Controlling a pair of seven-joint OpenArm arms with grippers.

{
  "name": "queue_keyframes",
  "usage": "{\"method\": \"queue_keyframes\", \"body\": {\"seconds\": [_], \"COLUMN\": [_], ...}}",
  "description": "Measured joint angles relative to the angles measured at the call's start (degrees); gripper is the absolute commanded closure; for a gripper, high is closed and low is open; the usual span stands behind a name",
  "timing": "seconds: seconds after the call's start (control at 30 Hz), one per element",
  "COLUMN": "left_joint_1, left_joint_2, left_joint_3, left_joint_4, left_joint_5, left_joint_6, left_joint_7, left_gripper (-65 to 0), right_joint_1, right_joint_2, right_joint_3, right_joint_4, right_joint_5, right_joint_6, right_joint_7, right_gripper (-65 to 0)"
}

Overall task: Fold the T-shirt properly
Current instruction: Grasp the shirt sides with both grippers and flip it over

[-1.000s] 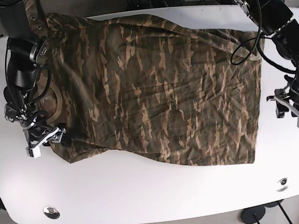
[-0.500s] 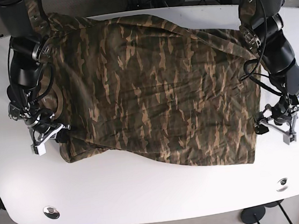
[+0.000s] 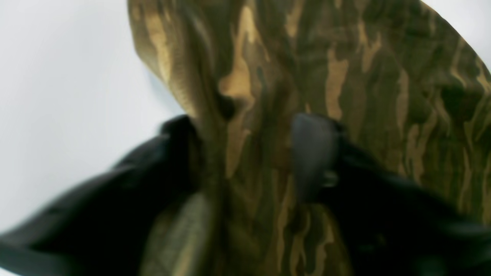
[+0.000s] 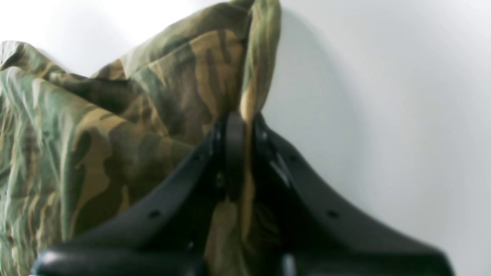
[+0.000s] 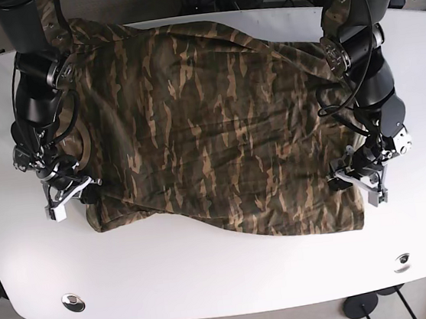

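The shirt (image 5: 217, 128) is lying spread on the desk (image 5: 211, 275), its long axis running arm to arm; the right tool (image 4: 239, 153) is clamping one end's edge; the left tool (image 3: 249, 153) is straddling the other end's hem, fingers apart.

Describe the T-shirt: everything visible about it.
The T-shirt is soft woven-looking fabric in a brown, tan and olive camouflage print. It lies spread and wrinkled across the white table, its far edge reaching the table's back. The right end effector is shut on a bunched fold at one side. The left end effector straddles the opposite edge, its fingers apart with cloth between them.
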Motion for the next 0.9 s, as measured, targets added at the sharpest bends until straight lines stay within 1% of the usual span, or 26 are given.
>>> {"method": "queue_keyframes", "body": {"seconds": [0.03, 0.07, 0.1, 0.17, 0.23, 0.27, 0.3, 0.33, 0.37, 0.4, 0.5, 0.53, 0.57, 0.63, 0.73, 0.77, 0.83, 0.87, 0.9], "left_joint_1": [0.09, 0.26, 0.28, 0.5, 1.7, 2.71, 4.59, 6.49, 7.78, 9.7, 13.88, 15.19, 15.41, 15.21, 13.35, 11.54, 7.39, 5.18, 1.97], "left_joint_2": [-0.02, -0.2, -0.26, -0.13, 0.26, 0.46, 0.52, 0.5, 0.7, 1.29, 1.81, 1.75, 1.73, 1.75, 1.79, 1.7, 1.55, 1.6, 1.6], "left_joint_3": [0.0, 0.0, 0.02, 0.07, 0.15, 0.11, 0.15, 0.11, 0.09, 0.11, 0.24, 0.24, 0.26, 0.26, 0.81, 1.88, 4.9, 6.08, 7.76], "left_joint_4": [0.0, 0.0, 0.02, 1.64, 7.45, 11.72, 19.02, 25.64, 29.29, 34.03, 43.25, 46.86, 48.24, 49.11, 49.03, 48.7, 48.41, 48.41, 48.13], "left_joint_5": [0.02, 0.0, 0.02, 0.7, 1.51, 1.49, 0.98, 0.68, 0.7, 0.9, 0.81, 0.61, 0.61, 0.46, 0.7, 1.14, 1.29, 1.07, 1.07], "left_joint_6": [0.0, 0.0, -0.02, -2.47, -7.34, -8.85, -10.12, -10.56, -10.56, -10.56, -10.78, -11.21, -11.21, -11.21, -11.23, -11.1, -10.58, -10.58, -10.6], "left_joint_7": [0.42, 0.46, 0.61, 2.16, 6.49, 8.74, 11.06, 12.94, 13.92, 15.34, 18.47, 18.45, 18.43, 18.43, 19.06, 19.61, 18.88, 18.4, 18.49], "left_gripper": [-2.6, 0.0, 0.0, 0.0, 0.0, 0.0, 0.0, 0.0, 0.0, 0.0, 0.0, 0.0, 0.0, 0.0, 0.0, 0.0, 0.0, 0.0, 0.0], "right_joint_1": [-0.07, -0.11, -0.11, -0.11, -0.48, -1.2, -2.82, -4.92, -6.58, -9.05, -13.25, -14.23, -14.34, -13.88, -10.34, -8.66, -4.46, -2.03, 2.08], "right_joint_2": [0.0, -0.09, -0.15, -0.15, -0.35, -0.61, -0.79, -0.94, -1.03, -1.27, -1.4, -1.46, -1.57, -1.55, -1.44, -1.31, -0.68, -0.09, 0.83], "right_joint_3": [0.04, 0.28, 0.28, 0.28, 0.28, 0.26, 0.24, 0.24, 0.24, 0.24, 0.24, 0.22, 0.22, 0.07, -0.15, -0.26, -0.46, -0.52, -1.16], "right_joint_4": [0.0, 0.0, 0.0, 0.0, 1.81, 3.74, 7.43, 12.68, 16.37, 22.69, 34.84, 39.17, 41.16, 42.91, 42.38, 41.97, 40.54, 39.36, 37.11], "right_joint_5": [0.02, 0.02, 0.02, 0.02, -0.07, -0.39, 0.02, 1.73, 3.26, 4.92, 7.78, 7.91, 7.93, 8.28, 7.48, 7.54, 7.48, 6.82, 4.44], "right_joint_6": [0.02, 0.02, 0.02, 0.02, -0.02, -0.02, 0.02, 0.35, 0.39, -0.09, 0.37, 0.5, 0.5, 0.48, 0.63, 0.63, 0.61, 0.59, 0.59], "right_joint_7": [0.0, 0.13, 0.24, 0.24, -0.72, -2.25, -5.35, -10.34, -12.81, -16.55, -22.82, -24.68, -26.05, -27.12, -28.68, -28.65, -28.57, -28.83, -30.16], "right_gripper": [-2.5, -2.5, -2.4, -2.2, -2.2, -2.2, -2.1, -2.1, -2.1, -2.1, -2.1, -2.1, -2.1, -2.1, -2.1, -2.1, -2.1, -2.1, -2.1]}}
